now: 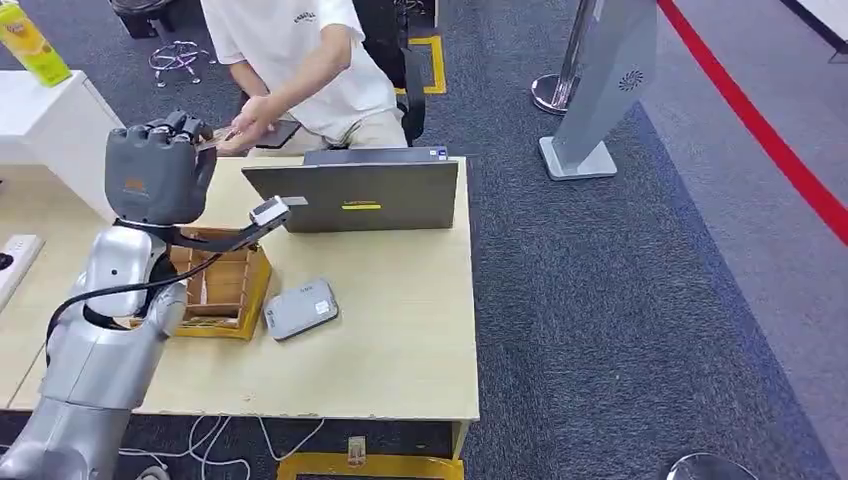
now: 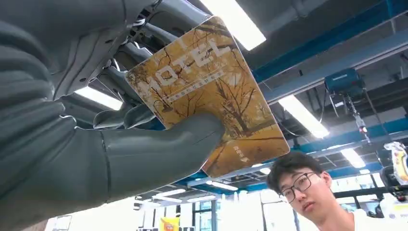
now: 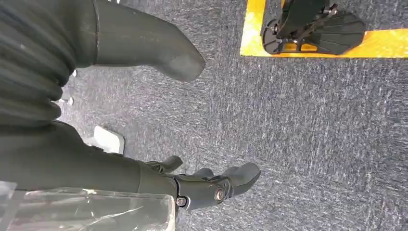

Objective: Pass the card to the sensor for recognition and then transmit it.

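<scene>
Head view, left hand: the left hand (image 1: 160, 170) is raised above the back left of the surface (image 1: 400, 340), pinching the card (image 1: 218, 139) at its top; a person (image 1: 300, 60) seated behind the surface reaches a hand (image 1: 250, 122) to the card's far end. I judge this as the hand-over step, with the card just given to the left hand by the person.
Left wrist view, grip: the thick thumb (image 2: 163, 149) presses the card's (image 2: 211, 91) face while darker fingers (image 2: 144, 36) back it from behind, so the hand is clenched on the card with most of it left free.
Card look: thin, stiff rectangle with rounded corners, printed in amber and brown with bare trees, large pale letters reading "MOTEL" and a small line of print I cannot read.
Tray: a yellow-brown tray (image 1: 225, 290) with compartments lies under the raised arm, likely the card store; its contents are too small to tell.
Sensor: a flat grey sensor (image 1: 300, 308) lies just beside the tray, well below the card, so the card is not over it now.
Laptop: a grey laptop (image 1: 355, 192) stands open at the back, facing the person.
Right hand: the right hand (image 3: 211, 185) hangs over the carpet (image 3: 312, 134), fingers loosely apart, grasping nothing.
</scene>
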Tool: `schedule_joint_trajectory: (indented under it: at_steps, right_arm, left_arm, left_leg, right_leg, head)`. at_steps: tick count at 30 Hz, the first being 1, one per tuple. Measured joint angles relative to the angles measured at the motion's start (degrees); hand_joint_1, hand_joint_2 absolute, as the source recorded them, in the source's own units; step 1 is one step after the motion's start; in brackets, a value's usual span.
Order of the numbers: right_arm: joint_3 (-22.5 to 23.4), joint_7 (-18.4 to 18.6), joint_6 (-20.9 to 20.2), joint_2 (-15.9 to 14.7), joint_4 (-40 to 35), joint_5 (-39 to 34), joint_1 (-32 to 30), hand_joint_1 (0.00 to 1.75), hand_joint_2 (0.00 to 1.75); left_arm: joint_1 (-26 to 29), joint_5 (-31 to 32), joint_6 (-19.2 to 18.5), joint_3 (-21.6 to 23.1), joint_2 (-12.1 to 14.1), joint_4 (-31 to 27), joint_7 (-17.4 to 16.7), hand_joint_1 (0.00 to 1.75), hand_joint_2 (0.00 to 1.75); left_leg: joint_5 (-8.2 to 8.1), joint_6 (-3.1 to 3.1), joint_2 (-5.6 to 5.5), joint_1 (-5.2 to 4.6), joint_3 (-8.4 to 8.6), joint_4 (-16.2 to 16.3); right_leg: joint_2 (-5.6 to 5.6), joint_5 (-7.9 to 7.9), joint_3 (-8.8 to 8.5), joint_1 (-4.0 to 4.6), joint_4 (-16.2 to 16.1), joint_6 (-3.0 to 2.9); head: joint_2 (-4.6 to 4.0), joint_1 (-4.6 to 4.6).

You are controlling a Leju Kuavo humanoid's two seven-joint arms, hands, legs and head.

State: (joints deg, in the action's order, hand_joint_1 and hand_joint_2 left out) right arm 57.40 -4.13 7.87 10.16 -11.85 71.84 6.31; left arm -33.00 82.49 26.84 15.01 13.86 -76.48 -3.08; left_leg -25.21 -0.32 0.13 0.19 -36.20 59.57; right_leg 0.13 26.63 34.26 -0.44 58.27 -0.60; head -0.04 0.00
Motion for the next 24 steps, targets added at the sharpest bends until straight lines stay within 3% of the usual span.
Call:
schedule_joint_trajectory:
  at_steps: [15, 18, 21, 24]
  right_arm:
    - [-0.1, 0.6, 0.0, 0.0, 0.0, 0.9, 0.2, 0.00, 1.75]
    - [-0.6, 1.1, -0.2, 0.0, 0.0, 1.2, 0.3, 0.00, 1.75]
    - [-1.2, 1.8, -0.5, 0.0, 0.0, 1.9, 0.6, 0.00, 1.75]
    - [-1.4, 2.2, -0.6, 0.0, 0.0, 2.0, 0.9, 0.00, 1.75]
  left_arm:
    - [-1.7, 1.1, 0.5, -1.7, 0.0, 1.5, -0.7, 1.75, 1.75]
    - [-5.0, 4.6, 0.1, -2.4, 0.5, 6.6, -3.3, 1.75, 1.75]
    - [-10.8, 6.3, 0.6, -3.1, 1.4, 16.7, -6.2, 1.75, 1.75]
    - [-15.5, 6.3, 0.9, -3.7, 1.9, 24.9, -6.8, 1.75, 1.75]
  left_leg:
    - [0.00, 0.00, 0.00, 0.00, 0.00, 0.0]
    - [0.01, 0.00, 0.00, 0.00, -0.01, 0.0]
    - [0.07, -0.04, 0.01, 0.01, 0.00, 0.0]
    - [0.11, -0.04, 0.01, 0.02, 0.00, 0.0]
  right_leg:
    - [-0.01, 0.00, 0.01, 0.00, 0.0, 0.00]
    - [0.00, -0.01, 0.01, 0.00, 0.0, -0.01]
    - [0.01, -0.03, 0.02, 0.01, 0.0, -0.01]
    - [0.01, -0.04, 0.02, 0.01, 0.0, -0.02]
  head:
    - [0.00, 0.00]
    - [0.00, 0.02]
    - [0.00, 0.00]
    - [0.00, -0.04]
